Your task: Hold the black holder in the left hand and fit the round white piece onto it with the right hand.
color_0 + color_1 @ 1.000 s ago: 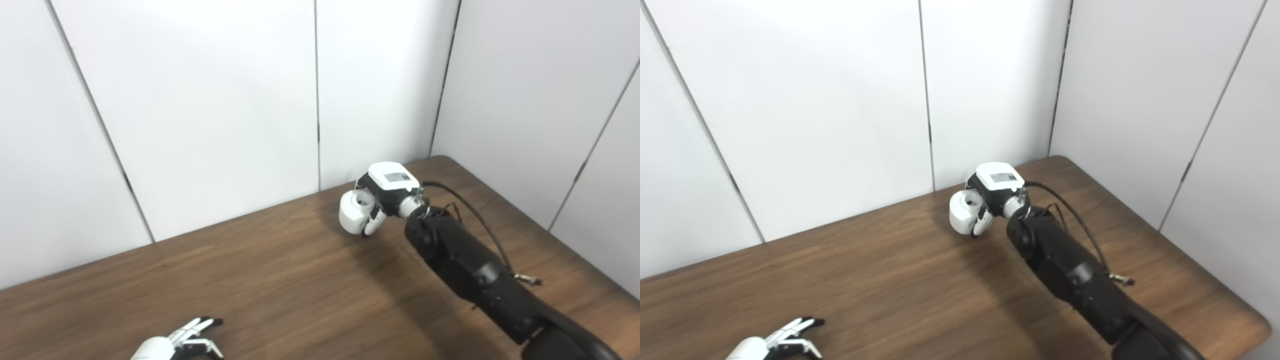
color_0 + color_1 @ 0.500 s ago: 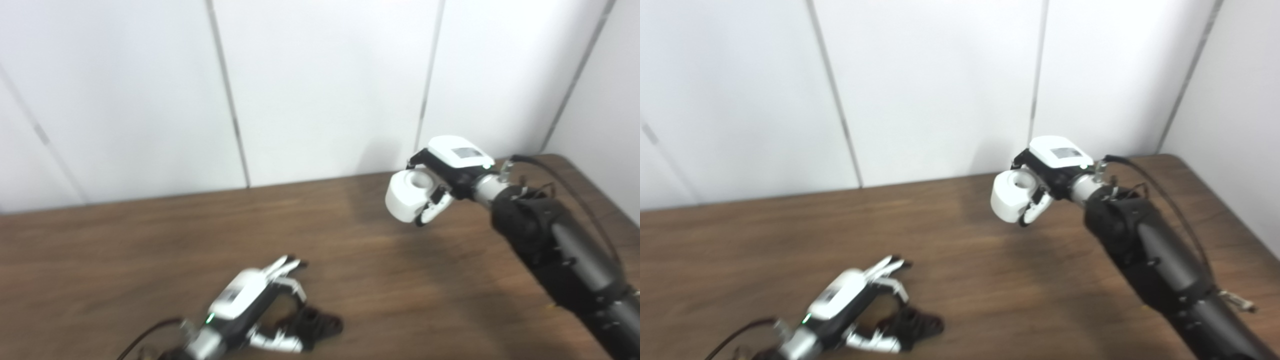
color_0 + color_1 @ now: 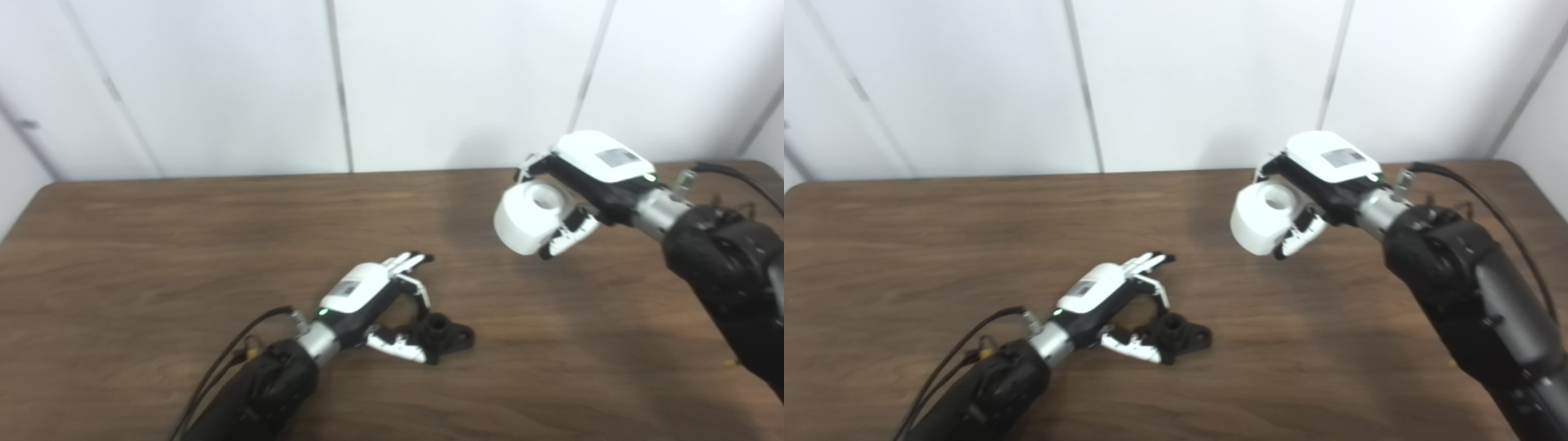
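The black holder (image 3: 445, 335) lies flat on the brown table (image 3: 153, 245), a short round stub standing up from its base. My left hand (image 3: 375, 298) rests just left of it, open, with its fingers stretched out above and its thumb lying along the holder's near side. The round white piece (image 3: 529, 211), a thick drum with a hole in its top face, hangs in the air over the right half of the table. My right hand (image 3: 589, 176) is shut on it, fingers wrapped around its far and near sides.
White wall panels (image 3: 429, 79) stand right behind the table's far edge. The table's left edge (image 3: 24, 208) and far right corner (image 3: 1519, 168) are in view. Cables run along both forearms.
The camera has swung left and down, bringing the holder into view. My left hand has stayed beside the holder. The right hand still holds the white piece aloft.
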Motion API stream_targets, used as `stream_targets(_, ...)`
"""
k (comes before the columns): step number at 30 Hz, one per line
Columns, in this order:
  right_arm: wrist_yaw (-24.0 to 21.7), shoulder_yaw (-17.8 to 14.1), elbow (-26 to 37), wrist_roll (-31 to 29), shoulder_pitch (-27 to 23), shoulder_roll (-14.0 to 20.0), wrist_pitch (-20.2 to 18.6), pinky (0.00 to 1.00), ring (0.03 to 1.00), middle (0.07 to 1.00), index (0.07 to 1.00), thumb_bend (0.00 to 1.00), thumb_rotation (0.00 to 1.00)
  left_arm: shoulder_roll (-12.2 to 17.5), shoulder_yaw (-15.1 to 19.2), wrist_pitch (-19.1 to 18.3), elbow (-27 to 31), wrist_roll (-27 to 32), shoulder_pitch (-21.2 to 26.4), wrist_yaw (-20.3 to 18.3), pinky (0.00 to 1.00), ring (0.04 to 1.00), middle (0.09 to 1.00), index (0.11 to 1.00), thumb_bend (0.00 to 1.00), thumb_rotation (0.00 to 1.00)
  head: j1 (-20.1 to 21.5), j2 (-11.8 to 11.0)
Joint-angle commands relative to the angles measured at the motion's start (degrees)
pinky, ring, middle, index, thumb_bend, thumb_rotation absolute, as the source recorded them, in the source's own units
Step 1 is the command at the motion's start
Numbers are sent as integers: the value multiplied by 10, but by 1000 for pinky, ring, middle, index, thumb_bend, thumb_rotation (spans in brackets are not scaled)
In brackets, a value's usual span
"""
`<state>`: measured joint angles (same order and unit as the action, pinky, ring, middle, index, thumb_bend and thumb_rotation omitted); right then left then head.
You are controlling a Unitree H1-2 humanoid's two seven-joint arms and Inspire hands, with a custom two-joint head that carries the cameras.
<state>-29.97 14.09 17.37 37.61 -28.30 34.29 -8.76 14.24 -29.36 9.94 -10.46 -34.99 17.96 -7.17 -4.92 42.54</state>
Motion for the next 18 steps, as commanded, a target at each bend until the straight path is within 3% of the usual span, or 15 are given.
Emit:
stream_targets(1,-3,-8,35,-6,-17,-7,-2,825,852,750,481,525,138,-3,-28,-38,-44,-36,-12,-41,978,1000,980,485,524,68,0,2)
stream_targets(10,-14,5,54,3,-10,-43,6,784,837,753,481,525,138,-8,-30,-49,-40,-40,-6,-40,986,1000,982,485,524,69,3,8)
stream_targets(15,-32,15,61,-7,-12,-51,15,800,847,752,481,525,135,-10,-32,-54,-38,-41,-4,-41,986,1000,982,485,523,69,4,10)
stream_targets(18,-37,24,61,-9,-14,-51,30,749,834,746,481,525,137,-11,-33,-58,-35,-41,-5,-41,991,1000,980,485,523,69,4,12)
